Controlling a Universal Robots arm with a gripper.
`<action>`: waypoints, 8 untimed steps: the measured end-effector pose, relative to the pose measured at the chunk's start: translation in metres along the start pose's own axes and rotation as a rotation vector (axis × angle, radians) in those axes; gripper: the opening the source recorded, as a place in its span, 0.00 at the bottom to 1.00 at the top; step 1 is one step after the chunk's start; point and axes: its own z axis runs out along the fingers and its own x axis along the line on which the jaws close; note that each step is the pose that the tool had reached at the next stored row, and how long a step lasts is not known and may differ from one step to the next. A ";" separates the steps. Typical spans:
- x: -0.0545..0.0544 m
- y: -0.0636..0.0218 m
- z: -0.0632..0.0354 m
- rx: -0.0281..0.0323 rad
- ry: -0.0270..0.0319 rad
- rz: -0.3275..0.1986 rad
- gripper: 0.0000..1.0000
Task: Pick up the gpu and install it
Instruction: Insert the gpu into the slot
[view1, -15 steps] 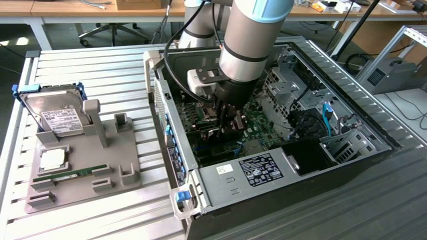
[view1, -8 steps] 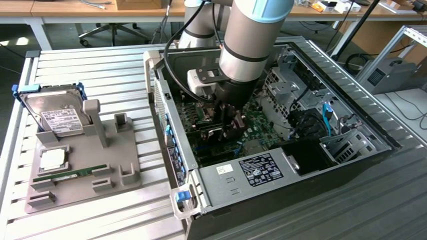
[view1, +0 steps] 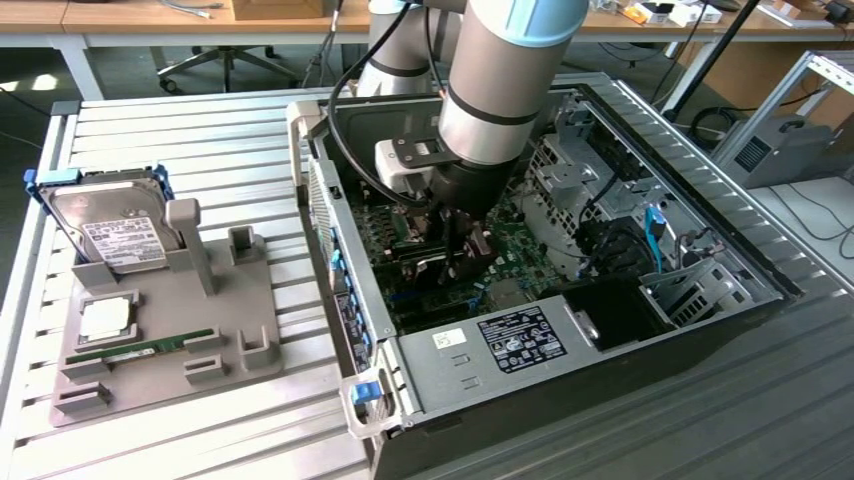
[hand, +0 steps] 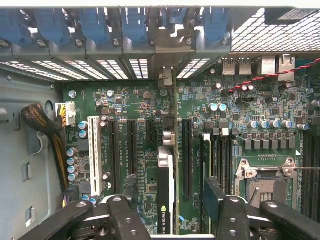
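I see the gripper (hand: 172, 220) spread wide inside the open computer case (view1: 400, 375), its fingers (hand: 122, 212) either side of the gpu (hand: 166, 192) standing edge-on among the motherboard (hand: 240, 115) slots. The case lies on a ribbed metal table (view1: 174, 130) beside a grey fixture (view1: 174, 345) holding a hard drive (view1: 114, 235); desks and a chair sit behind.

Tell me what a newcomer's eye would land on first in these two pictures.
First, the big grey robot arm reaching down into the open computer case, its gripper open over the green motherboard. In the wrist view, the gpu stands on edge in a slot between the fingers. At the exterior view's left, a hard drive leans in a grey holder.
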 end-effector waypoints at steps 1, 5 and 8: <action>0.000 0.0000 0.0000 0.0001 -0.0001 0.000 0.64; 0.000 0.0000 0.0000 0.0000 0.0000 0.000 0.64; 0.000 0.0000 0.0000 0.0000 0.0000 0.000 0.56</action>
